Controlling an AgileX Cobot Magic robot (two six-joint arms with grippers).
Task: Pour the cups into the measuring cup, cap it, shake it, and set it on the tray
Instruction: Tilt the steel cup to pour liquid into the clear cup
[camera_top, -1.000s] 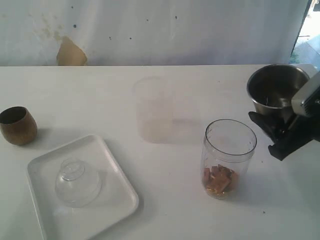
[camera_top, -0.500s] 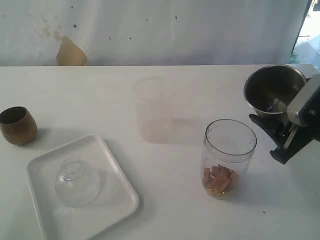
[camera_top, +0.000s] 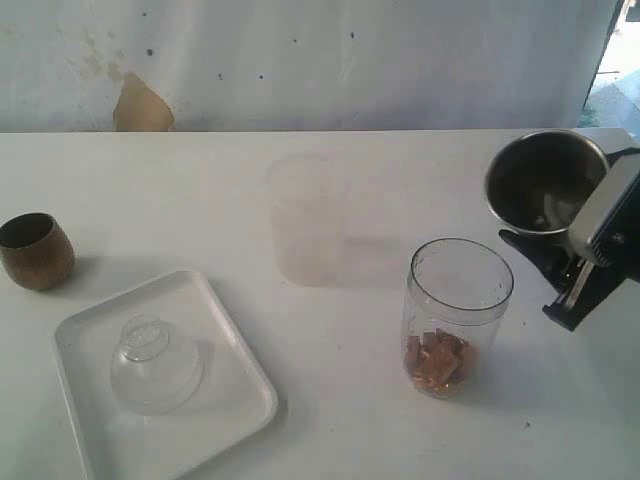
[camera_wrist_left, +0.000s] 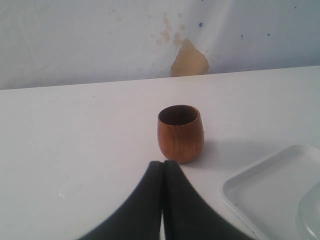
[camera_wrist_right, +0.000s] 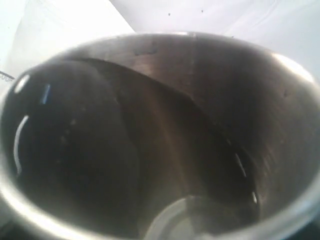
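Grip first: the right gripper (camera_top: 545, 250) was spread wide and clamped on the steel tumbler (camera_top: 545, 185), its black fingers pressed against the tumbler's wall. The tumbler was tilted so that its open mouth showed to the exterior camera, and it sat near the measuring cup (camera_top: 458, 300), to that cup's right and farther back. The left gripper (camera_wrist_left: 162, 170) appeared only in its own wrist view, with both fingers pressed together, holding nothing and touching nothing, its tips well above the table and clear of the wooden cup (camera_wrist_left: 180, 132). The measuring cup stood upright on the white table (camera_top: 340, 420) with a small heap of brownish-orange pieces (camera_top: 437, 360) at its bottom. The right wrist view looked straight into the steel tumbler: a dark, shiny interior with a pale patch near the base, and what that patch was could not be told. The wooden cup stood upright at the far left of the table, well apart from the tray (camera_top: 240, 400); its inside was in shadow. A frosted cup (camera_top: 310, 220) stood upright near the table's middle, its contents not discernible. The tray lay flat and carried a clear dome lid (camera_top: 155, 365). Counted: two grippers, one steel tumbler, one wooden cup, one measuring cup, one frosted cup, one lid, one tray.
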